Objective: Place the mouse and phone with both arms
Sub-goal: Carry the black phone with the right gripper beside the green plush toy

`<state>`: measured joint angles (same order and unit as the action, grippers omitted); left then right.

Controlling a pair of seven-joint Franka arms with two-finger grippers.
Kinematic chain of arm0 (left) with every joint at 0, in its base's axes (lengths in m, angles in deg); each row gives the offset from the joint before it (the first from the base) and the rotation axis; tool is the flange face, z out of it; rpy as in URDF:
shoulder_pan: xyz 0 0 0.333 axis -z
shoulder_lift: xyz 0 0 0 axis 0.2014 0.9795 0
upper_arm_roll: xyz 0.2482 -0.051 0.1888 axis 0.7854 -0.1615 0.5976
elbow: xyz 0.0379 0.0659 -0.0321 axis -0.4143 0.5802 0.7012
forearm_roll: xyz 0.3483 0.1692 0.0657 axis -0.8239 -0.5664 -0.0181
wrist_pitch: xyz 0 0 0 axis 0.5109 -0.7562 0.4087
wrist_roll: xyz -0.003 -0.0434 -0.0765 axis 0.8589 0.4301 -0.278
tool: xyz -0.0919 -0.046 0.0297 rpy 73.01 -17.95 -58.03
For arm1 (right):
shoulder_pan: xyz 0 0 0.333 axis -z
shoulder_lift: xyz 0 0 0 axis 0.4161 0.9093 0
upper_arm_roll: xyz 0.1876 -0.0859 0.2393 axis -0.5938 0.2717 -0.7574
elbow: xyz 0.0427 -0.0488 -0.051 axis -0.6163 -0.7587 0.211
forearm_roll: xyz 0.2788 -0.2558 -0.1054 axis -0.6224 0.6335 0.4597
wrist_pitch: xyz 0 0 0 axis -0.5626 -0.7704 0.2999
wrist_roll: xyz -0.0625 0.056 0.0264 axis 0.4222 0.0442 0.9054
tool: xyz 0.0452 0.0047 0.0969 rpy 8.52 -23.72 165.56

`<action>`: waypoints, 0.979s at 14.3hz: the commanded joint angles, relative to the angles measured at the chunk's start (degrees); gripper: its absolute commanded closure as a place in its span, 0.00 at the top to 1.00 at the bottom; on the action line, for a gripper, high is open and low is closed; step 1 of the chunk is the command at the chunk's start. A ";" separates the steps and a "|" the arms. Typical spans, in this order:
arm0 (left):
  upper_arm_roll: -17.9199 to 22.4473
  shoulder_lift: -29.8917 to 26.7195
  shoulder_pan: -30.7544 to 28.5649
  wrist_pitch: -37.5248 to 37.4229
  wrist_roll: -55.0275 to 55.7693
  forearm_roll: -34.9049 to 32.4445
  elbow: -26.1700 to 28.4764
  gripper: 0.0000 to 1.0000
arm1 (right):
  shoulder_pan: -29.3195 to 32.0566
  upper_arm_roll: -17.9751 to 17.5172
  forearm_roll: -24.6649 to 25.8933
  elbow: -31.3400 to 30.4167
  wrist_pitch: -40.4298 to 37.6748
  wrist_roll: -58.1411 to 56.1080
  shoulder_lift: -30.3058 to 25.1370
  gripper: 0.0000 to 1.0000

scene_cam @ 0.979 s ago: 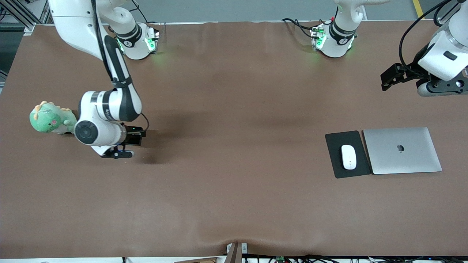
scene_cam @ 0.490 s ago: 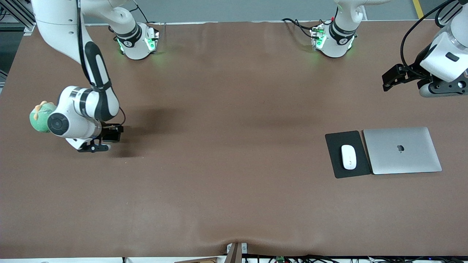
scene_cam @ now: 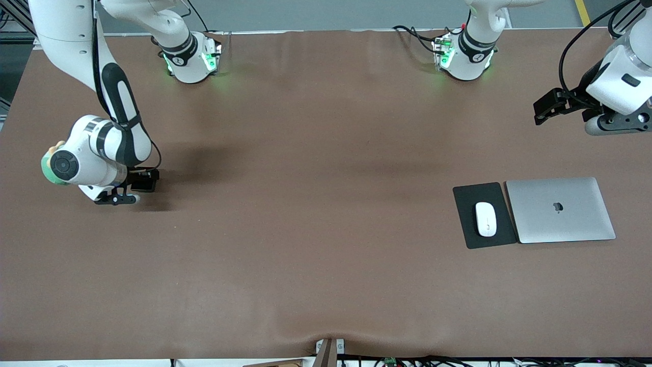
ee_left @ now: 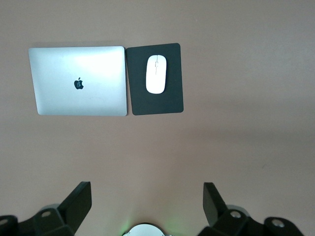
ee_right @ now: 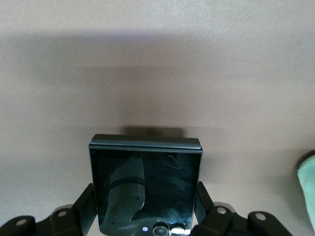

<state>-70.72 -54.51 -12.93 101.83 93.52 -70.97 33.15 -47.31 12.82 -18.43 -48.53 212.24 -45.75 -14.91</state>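
Observation:
The black glossy phone (ee_right: 145, 182) sits between my right gripper's (ee_right: 145, 202) fingers, which are shut on its sides. In the front view this gripper (scene_cam: 142, 181) holds the phone (scene_cam: 145, 180) low over the table at the right arm's end, beside a green plush toy. The white mouse (scene_cam: 486, 219) lies on a black mouse pad (scene_cam: 463, 204) toward the left arm's end. My left gripper (scene_cam: 547, 106) is open and empty, up in the air near the table's edge at that end. Its wrist view (ee_left: 147, 196) shows the mouse (ee_left: 156, 74) on the pad (ee_left: 170, 101).
A closed silver laptop (scene_cam: 560, 209) lies beside the mouse pad, toward the left arm's end, and shows in the left wrist view (ee_left: 78, 81). The green plush toy (scene_cam: 47, 172) is mostly hidden by the right arm's wrist; its edge shows in the right wrist view (ee_right: 307, 191).
My right arm has carried the phone toward its own end of the table and now covers most of the plush toy. The left arm has barely moved.

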 commanded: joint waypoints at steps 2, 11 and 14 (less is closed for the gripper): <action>0.49 -1.17 -0.97 -0.79 -1.99 1.16 0.13 1.00 | 0.13 -0.74 -0.04 -1.65 0.55 -0.18 -0.55 0.00; 0.58 -1.43 -0.97 -1.31 -1.90 1.08 0.13 1.00 | 0.75 -2.06 -0.22 0.19 -0.15 -5.00 0.51 1.00; 0.49 -1.87 -0.97 -1.23 -1.90 1.08 0.12 1.00 | 0.84 -1.97 -0.22 4.57 -2.77 -5.54 0.07 1.00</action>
<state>-70.39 -54.79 -13.53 101.56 93.50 -70.97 33.04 -47.30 11.22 -18.48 -46.82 212.22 -49.79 -13.71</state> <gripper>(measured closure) 0.000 0.000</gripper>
